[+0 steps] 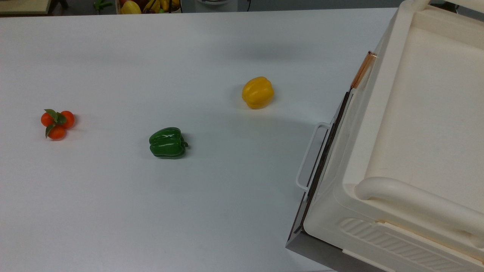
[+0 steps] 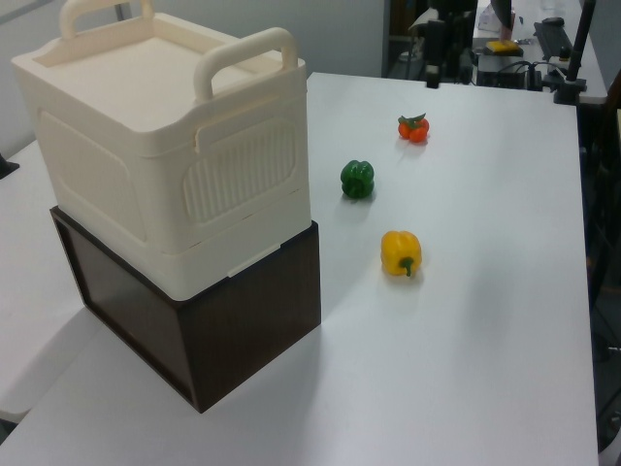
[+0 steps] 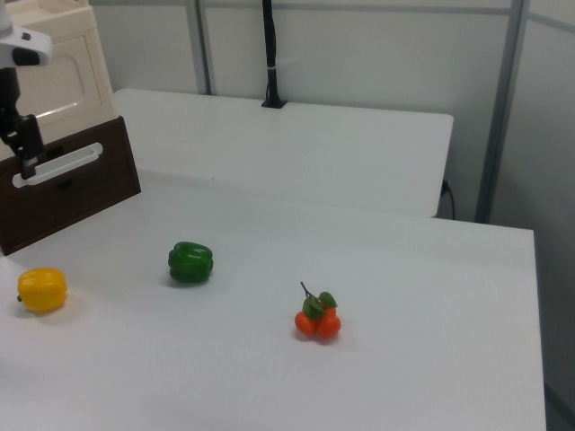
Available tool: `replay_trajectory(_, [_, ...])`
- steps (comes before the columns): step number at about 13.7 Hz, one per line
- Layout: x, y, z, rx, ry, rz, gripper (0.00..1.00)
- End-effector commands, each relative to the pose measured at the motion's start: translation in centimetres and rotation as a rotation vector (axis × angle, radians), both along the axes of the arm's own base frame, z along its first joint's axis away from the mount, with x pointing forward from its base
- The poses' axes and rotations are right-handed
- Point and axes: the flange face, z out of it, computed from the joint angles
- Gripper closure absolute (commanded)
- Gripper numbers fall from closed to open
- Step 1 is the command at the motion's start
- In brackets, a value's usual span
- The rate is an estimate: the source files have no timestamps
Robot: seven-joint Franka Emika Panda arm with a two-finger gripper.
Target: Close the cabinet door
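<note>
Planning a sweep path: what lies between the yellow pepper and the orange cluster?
The green pepper lies between the yellow pepper and the orange cluster, top view.

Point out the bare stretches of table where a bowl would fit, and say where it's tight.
Bare table runs between the tangerine cluster and green pepper, and across the near edge of the top view left of the cabinet. It is tighter between the yellow pepper and the white wire handle on the cabinet.

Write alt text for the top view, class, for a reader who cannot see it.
A big cream storage box fills the top view's right, on top of a dark cabinet with its door shut and a white wire handle. On the white table lie a yellow pepper, a green pepper and small oranges.
</note>
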Motion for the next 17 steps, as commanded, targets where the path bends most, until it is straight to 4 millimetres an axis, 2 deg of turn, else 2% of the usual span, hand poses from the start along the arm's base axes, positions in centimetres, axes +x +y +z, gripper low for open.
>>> replay_trajectory(1, [-1.8,-0.1,1.3,-0.031,0.036,-0.031,0.00])
replay_trajectory(7, [-0.8,-1.5,1.5,-0.016,-0.045,0.059,0.00])
replay_trajectory(12, [1.2,-4.9,1.0,-0.019,-0.151,0.191,0.00])
replay_trajectory(17, [1.3,-5.0,1.0,-0.035,-0.158,0.195,0.00])
